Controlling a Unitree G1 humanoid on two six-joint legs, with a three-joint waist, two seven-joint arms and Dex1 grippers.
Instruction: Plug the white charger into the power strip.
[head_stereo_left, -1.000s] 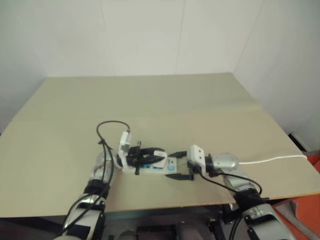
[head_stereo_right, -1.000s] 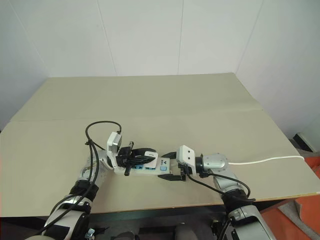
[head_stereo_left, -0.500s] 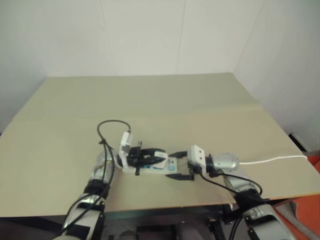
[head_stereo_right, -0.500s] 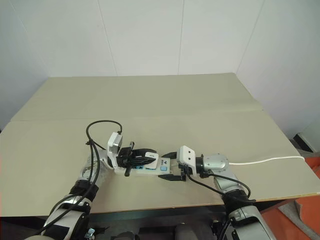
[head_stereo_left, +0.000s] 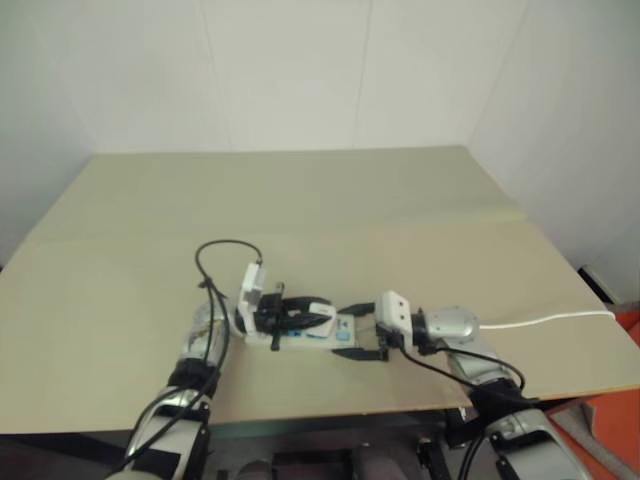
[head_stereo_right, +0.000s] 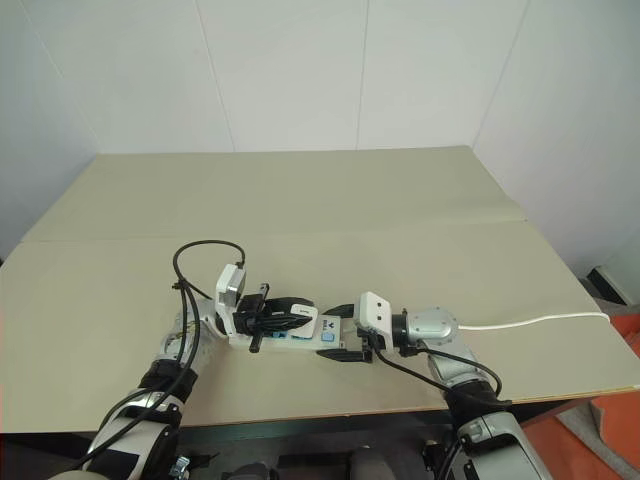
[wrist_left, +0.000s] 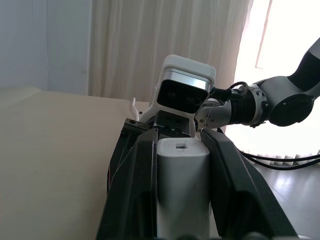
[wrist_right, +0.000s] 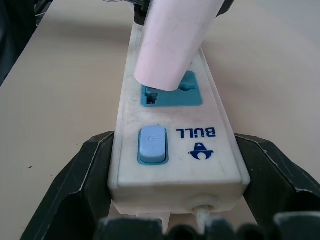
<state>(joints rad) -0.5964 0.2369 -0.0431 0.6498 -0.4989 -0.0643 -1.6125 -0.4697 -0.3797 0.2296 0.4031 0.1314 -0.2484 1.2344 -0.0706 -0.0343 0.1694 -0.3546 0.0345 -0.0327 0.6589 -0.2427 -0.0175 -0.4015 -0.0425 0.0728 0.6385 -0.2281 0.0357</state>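
While my left claw (head_stereo_right: 290, 312) clamps the white charger (wrist_right: 172, 42) tight between its two black fingers, nothing in the scene has just shifted: compared with a second ago, both arms, the charger and the power strip (wrist_right: 175, 150) sit exactly where they were. I judge that the insertion has paused, or is being lined up with care, and is not yet finished.

My right claw (head_stereo_right: 345, 335) stands wide, its two fingers hugging the near right end of the power strip, by the blue switch (wrist_right: 151, 145), one finger on each long side. The strip lies flat on the beige table (head_stereo_right: 300, 190), near its front edge, its thin white cord (head_stereo_right: 540, 321) trailing off to the right.

From my right wrist, the charger hangs tilted over the nearest blue socket (wrist_right: 172, 94), its end covering part of the socket face. Whether its pins have entered, I cannot tell.
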